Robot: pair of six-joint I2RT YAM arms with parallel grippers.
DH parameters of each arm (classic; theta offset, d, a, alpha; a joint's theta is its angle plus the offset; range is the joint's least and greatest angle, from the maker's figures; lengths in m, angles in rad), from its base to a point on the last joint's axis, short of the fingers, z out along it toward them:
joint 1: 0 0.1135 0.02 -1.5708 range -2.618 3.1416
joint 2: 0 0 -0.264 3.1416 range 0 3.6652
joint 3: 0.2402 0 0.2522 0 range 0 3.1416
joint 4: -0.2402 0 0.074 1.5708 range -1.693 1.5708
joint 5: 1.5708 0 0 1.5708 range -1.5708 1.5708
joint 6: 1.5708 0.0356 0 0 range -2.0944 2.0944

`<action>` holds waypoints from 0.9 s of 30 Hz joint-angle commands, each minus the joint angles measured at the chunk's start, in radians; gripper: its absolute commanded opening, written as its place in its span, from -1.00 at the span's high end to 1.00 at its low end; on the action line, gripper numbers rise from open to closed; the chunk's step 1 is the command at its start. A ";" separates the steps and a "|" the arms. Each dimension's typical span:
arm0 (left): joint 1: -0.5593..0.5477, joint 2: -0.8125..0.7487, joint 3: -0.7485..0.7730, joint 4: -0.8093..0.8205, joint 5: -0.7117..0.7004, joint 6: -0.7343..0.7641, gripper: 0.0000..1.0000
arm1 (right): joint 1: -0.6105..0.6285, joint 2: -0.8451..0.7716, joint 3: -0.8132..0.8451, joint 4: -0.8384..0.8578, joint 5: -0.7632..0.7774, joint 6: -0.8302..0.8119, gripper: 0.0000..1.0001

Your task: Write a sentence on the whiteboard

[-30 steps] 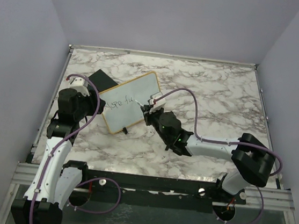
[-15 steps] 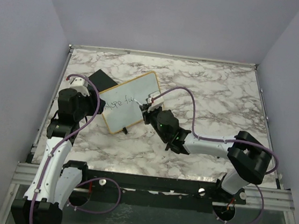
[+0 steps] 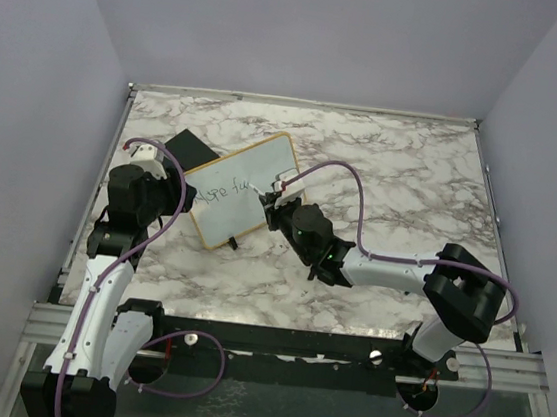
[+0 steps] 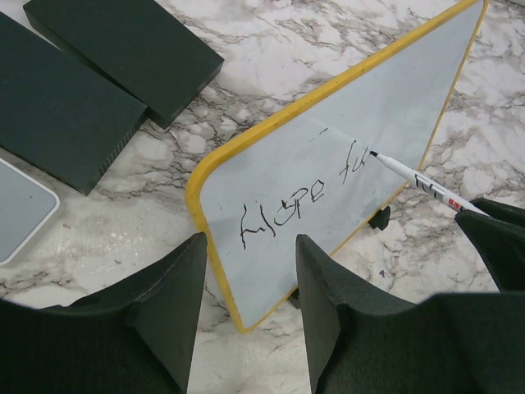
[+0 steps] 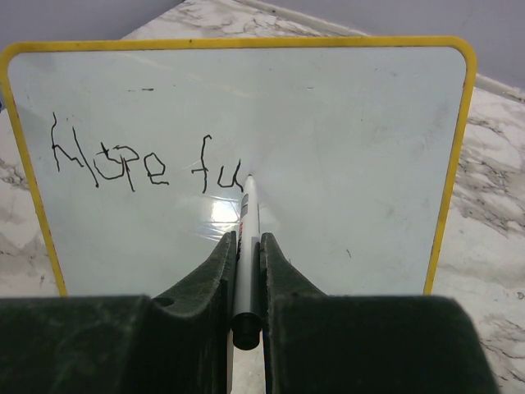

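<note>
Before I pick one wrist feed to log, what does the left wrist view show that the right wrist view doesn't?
Left wrist only: black blocks on the marble, a black board foot, the open left gripper. Both: the right gripper shut on the marker, the whiteboard, the sentence begun, the marker's tip at its last letter.

Block (image 3: 187, 146) — behind-left of whiteboard (image 3: 228, 213)

Yellow-framed white whiteboard (image 5: 344, 164), grey-veined marble table (image 3: 413, 174)
</note>
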 commanded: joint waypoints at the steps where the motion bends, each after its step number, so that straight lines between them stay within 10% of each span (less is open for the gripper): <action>1: -0.007 -0.016 -0.010 0.016 0.017 -0.001 0.01 | -0.009 0.015 0.017 -0.006 0.026 -0.012 0.99; 27: -0.007 -0.017 -0.010 0.016 0.019 -0.002 0.01 | -0.024 0.018 0.040 -0.004 0.021 -0.012 0.99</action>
